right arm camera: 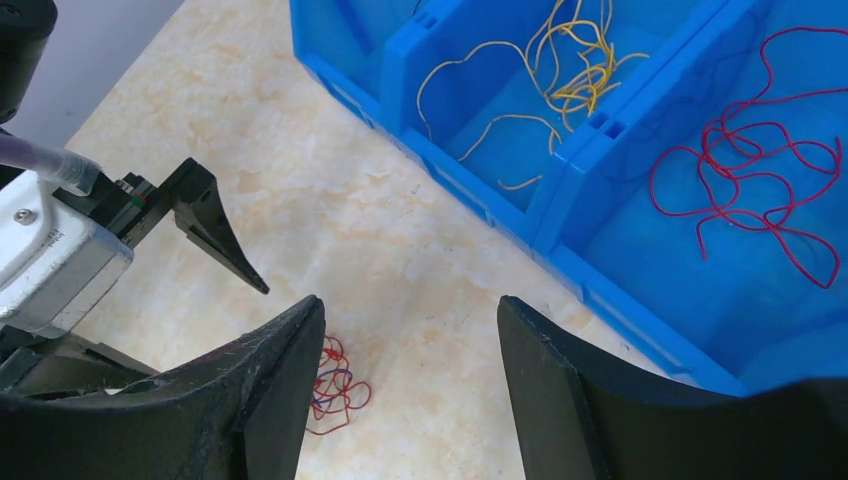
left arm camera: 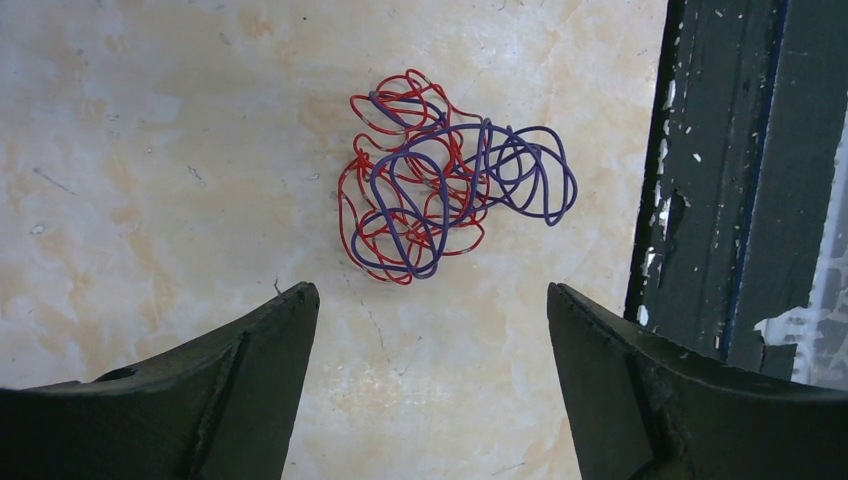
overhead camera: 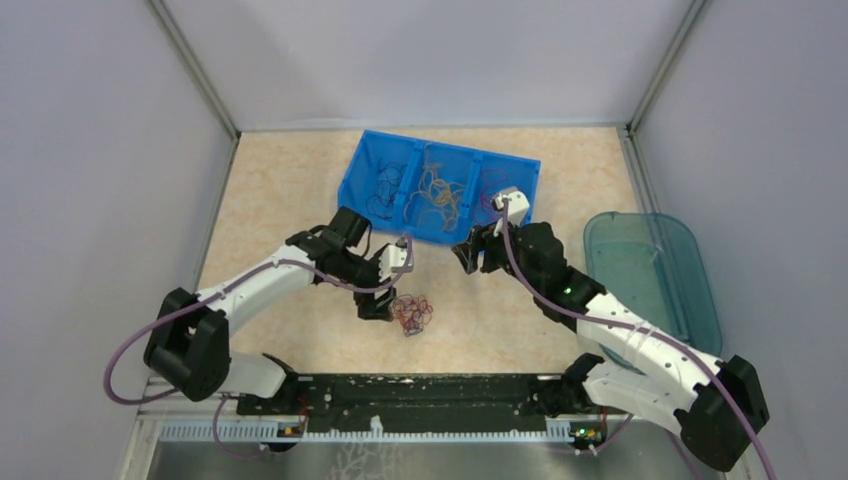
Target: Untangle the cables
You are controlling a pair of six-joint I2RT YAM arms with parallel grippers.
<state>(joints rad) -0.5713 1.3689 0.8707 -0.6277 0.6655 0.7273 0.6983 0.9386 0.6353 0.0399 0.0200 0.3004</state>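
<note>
Ahead of the left hand point(overhead camera: 376, 306) and the right hand point(overhead camera: 468, 256), a blue bin point(overhead camera: 440, 236) with three compartments in a row: dark purple-blue strands point(overhead camera: 385, 190) in the one on the left hand's side, orange-yellow strands point(right arm camera: 560, 75) in the middle one, red strands point(right arm camera: 760, 170) in the one on the right hand's side, all lying loose inside. Off to the outer side of the right hand, a translucent teal tub point(overhead camera: 650, 270). On the bare worktop point(left arm camera: 150, 150), outside any container, a tangle point(left arm camera: 440, 195) of red and purple-blue cables knotted into one small heap. Left hand released, jaws spread wide, nothing between them; tangle straight ahead of the fingertips, in line with the gap, close but untouched. Seen from above, same tangle just beside that hand, on the side toward the right arm. Right hand also released, jaws apart over bare worktop, grasping nothing; hangs near the bin's front wall, tangle well apart from it, back toward the arm bases and over by the left hand.
</note>
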